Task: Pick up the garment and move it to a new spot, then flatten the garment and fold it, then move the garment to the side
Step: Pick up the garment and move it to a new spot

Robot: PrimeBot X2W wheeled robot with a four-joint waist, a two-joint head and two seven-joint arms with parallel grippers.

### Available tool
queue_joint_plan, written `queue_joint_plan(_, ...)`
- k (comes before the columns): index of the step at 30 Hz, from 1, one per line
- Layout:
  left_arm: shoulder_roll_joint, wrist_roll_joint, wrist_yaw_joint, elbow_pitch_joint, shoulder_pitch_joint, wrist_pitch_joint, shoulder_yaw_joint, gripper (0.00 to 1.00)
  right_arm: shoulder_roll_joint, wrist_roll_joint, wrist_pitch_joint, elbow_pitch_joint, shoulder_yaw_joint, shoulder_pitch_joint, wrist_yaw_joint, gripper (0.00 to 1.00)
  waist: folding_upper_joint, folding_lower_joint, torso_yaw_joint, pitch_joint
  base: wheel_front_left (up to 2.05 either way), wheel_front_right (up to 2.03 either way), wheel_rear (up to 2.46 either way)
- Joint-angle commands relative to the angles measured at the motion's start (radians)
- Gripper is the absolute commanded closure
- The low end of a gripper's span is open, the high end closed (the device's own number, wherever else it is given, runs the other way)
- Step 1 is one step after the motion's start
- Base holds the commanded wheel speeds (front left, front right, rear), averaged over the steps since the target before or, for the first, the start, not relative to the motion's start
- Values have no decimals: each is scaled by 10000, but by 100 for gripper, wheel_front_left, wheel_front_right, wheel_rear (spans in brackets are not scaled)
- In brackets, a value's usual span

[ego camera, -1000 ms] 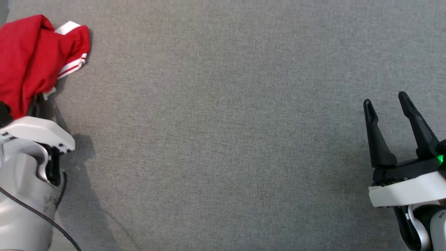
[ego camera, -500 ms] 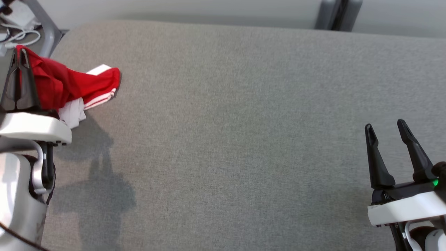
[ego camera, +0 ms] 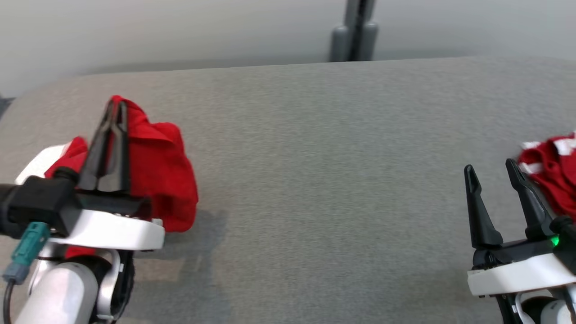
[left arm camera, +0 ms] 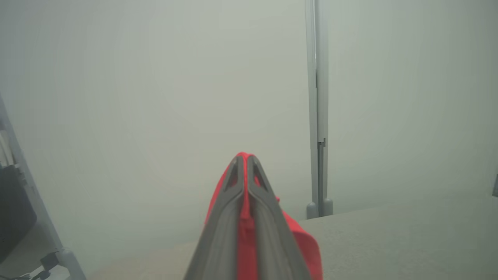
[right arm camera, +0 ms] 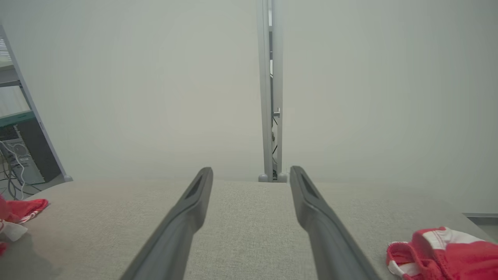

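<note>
Left gripper [ego camera: 115, 102] is clamped on the garment [ego camera: 166, 180]: fingers pressed together, red cloth pinched between them (the left wrist view shows a red strip running up the seam between the two fingers). The garment hangs bunched from the tips over the left part of the table [ego camera: 315, 148] and drapes down past the gripper's white housing. We see its shadow on the grey cover below. We cannot tell whether its lower edge touches the table. In the right wrist view we see a red fold with white trim low at the table's left end.

Right gripper [ego camera: 489, 165] is released: fingers spread wide, nothing between them, over the table's right part, pointing toward the far edge. Just right of it lies a second garment [ego camera: 551, 180], red with white bands, crumpled on the table near the right edge and apart from the fingers.

Behind the table we see a pale wall and a grey post [ego camera: 355, 36] near the middle of the far edge. A shelf frame [right arm camera: 23, 116] with cables stands off the left end.
</note>
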Motion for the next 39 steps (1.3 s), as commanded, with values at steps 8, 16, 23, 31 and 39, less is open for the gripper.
queue_joint_plan(8, -628, 101, -865, 234, -1208, 457, -1514, 100, -13, 221, -247, 77, 143, -486, -3, 0, 0, 0, -2380, 627, 0, 0, 0)
queue_joint_plan(16, -1770, 344, -1892, 1369, -2861, 819, -3315, 100, -5, 714, -758, 345, 354, -759, -3, 0, 0, 0, -4010, 1742, 0, 0, 0)
queue_joint_plan(23, -2244, 299, -2307, 3179, -3421, 950, -3947, 100, -1, 1222, -1278, 736, 540, -933, -3, 0, 0, 0, -4823, 2548, 0, 0, 0)
queue_joint_plan(31, -2521, 56, -2687, 5537, -3843, 257, -4007, 89, -5, 1532, -1736, 1308, 603, -1186, -3, 0, 0, 0, -4953, 3117, 0, 0, 0)
queue_joint_plan(39, -2814, -415, -2903, 5773, -3566, -765, -3923, 0, -12, 1162, -1880, 1808, 343, -1438, -3, 0, 0, 0, -4194, 2584, 0, 0, 0)
